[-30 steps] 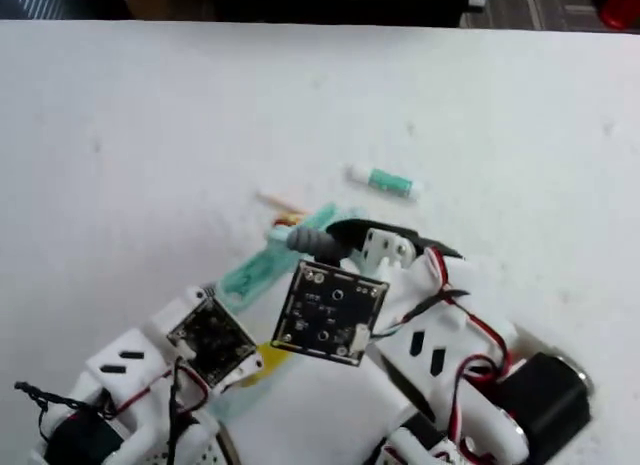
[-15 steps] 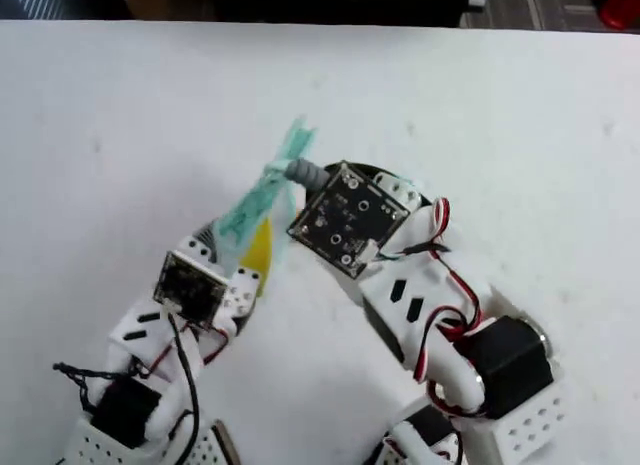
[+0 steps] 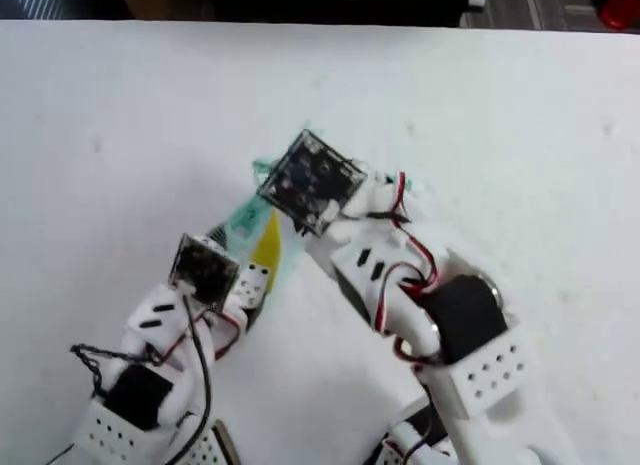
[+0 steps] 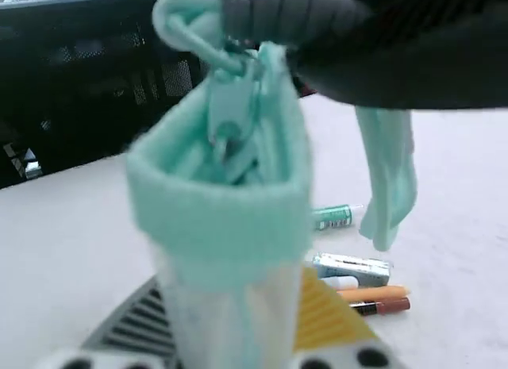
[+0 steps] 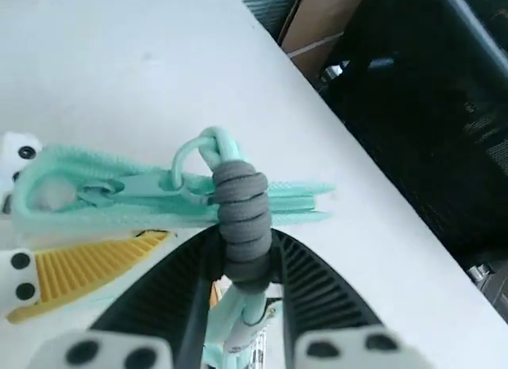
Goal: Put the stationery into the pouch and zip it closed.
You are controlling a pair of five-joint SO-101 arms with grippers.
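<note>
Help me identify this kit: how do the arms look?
The left arm and right arm are white plastic with black motors and red and black cables; each wrist carries a dark square circuit board. The left gripper has a yellow ribbed finger, the right gripper black ribbed ones.

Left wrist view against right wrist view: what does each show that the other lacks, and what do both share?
Left wrist view, not right: a green-labelled tube, a small pale block and two pens lying on the table. Right wrist view, not left: a cardboard box past the table's edge. Both: the pouch, its zip pull, the grey cord in the right tool, and a yellow finger of the left tool.
</note>
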